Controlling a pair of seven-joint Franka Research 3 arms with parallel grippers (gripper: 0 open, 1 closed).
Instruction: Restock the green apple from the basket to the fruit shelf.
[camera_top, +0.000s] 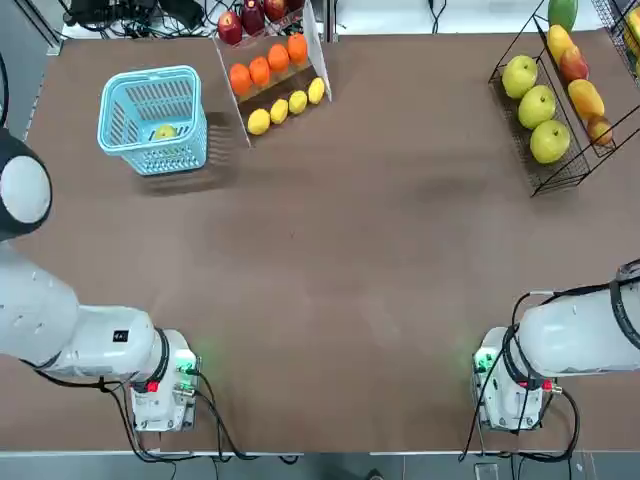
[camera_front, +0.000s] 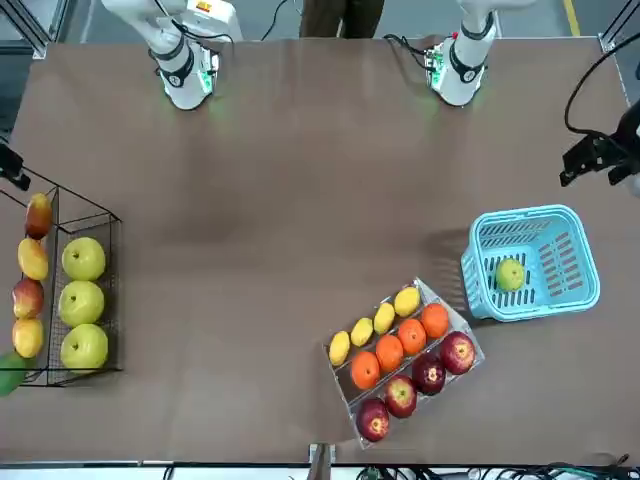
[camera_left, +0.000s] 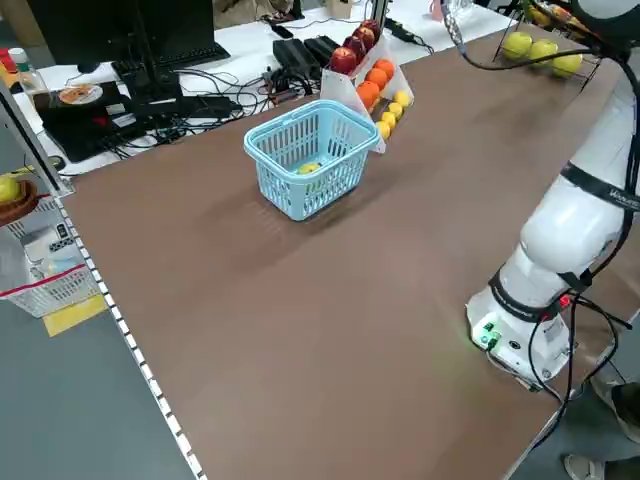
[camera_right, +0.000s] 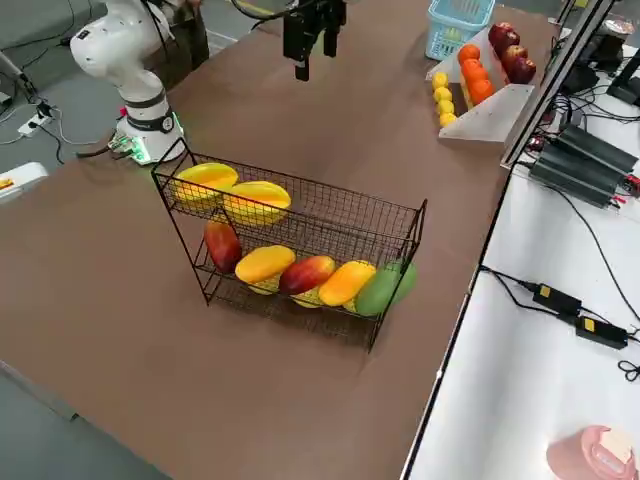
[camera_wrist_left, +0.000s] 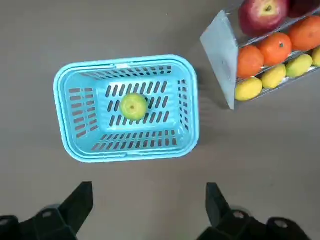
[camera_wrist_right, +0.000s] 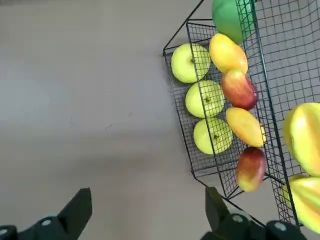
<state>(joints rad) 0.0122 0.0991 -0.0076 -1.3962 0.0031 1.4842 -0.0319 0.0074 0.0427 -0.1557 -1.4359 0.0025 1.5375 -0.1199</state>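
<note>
Brown table (camera_top: 350, 260): green apple (camera_wrist_left: 134, 106) in basket (camera_wrist_left: 190, 125), beyond spread left fingers (camera_wrist_left: 80, 202).

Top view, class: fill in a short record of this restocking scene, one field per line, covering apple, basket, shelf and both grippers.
Green apple: lying alone in the basket
Basket: light blue, far left of the table
Fruit shelf: black wire, far right; three green apples in its front tray
Left gripper: open, above the table short of the basket
Right gripper: open, above the table beside the shelf

Basket (camera_wrist_left: 127, 150): glossy slotted plastic. Fruit shelf (camera_wrist_right: 200, 160): thin black wire. Green apple (camera_wrist_left: 133, 106): smooth skin. Table (camera_top: 350, 280): matt brown.
</note>
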